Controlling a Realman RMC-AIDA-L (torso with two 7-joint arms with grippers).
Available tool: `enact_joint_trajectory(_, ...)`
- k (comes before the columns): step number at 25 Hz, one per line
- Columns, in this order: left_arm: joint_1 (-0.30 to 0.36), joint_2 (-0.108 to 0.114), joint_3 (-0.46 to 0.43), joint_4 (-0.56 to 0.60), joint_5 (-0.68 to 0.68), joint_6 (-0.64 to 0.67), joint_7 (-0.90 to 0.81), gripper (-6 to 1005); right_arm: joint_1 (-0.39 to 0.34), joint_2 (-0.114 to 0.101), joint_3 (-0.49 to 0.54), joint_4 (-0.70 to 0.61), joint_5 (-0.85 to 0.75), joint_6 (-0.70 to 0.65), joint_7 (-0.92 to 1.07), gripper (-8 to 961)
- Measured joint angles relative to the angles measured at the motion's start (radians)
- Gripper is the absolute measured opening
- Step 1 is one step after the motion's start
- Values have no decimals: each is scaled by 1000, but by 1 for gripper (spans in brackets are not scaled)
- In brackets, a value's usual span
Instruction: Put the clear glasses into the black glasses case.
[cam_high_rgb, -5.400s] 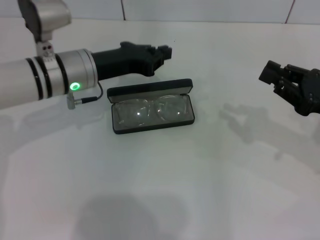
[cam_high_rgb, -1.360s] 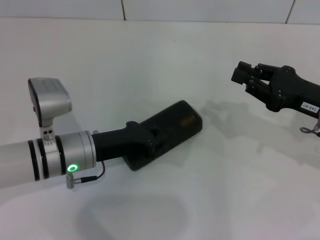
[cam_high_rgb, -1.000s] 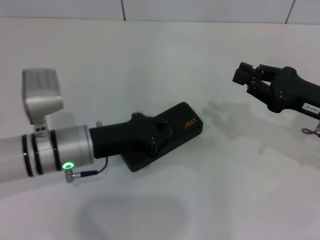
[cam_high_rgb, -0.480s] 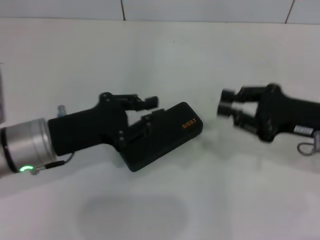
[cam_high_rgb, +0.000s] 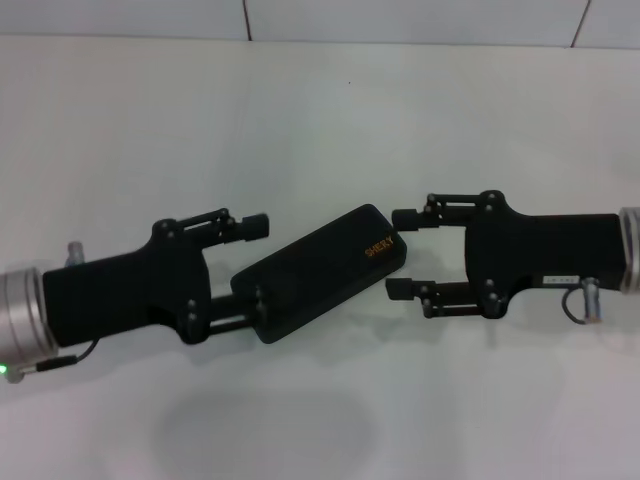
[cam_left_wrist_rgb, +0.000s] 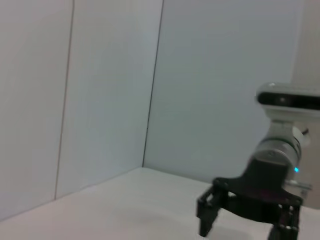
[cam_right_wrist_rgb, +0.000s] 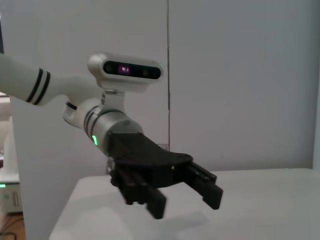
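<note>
Small orange lettering sits on the lid of the black glasses case (cam_high_rgb: 322, 271), reading "SHERY".

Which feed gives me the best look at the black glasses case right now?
The head view. There the black glasses case lies shut on the table with its orange lettering visible, between the open left gripper and open right gripper. Neither wrist view shows the case; each shows only the opposite gripper against the wall.

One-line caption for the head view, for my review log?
Closed black glasses case lies on the white table, with the open left gripper at one end and the open right gripper at the other.
</note>
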Motion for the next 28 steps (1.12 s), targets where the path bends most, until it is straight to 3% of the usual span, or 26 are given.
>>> enact_joint_trajectory(4, 12, -10, -10, -3, 16, 5, 30, 671, 0, 4, -10, -11, 4, 11, -19, 602)
enact_joint_trajectory(9, 17, -13, -11, -1, 31, 11, 31, 892, 2, -5, -56, -33, 0, 0, -22, 676)
enact_joint_trajectory(28, 24, -19, -13, -8, 38, 19, 34, 894, -3, 2, -58, -28, 0, 12, -24, 682)
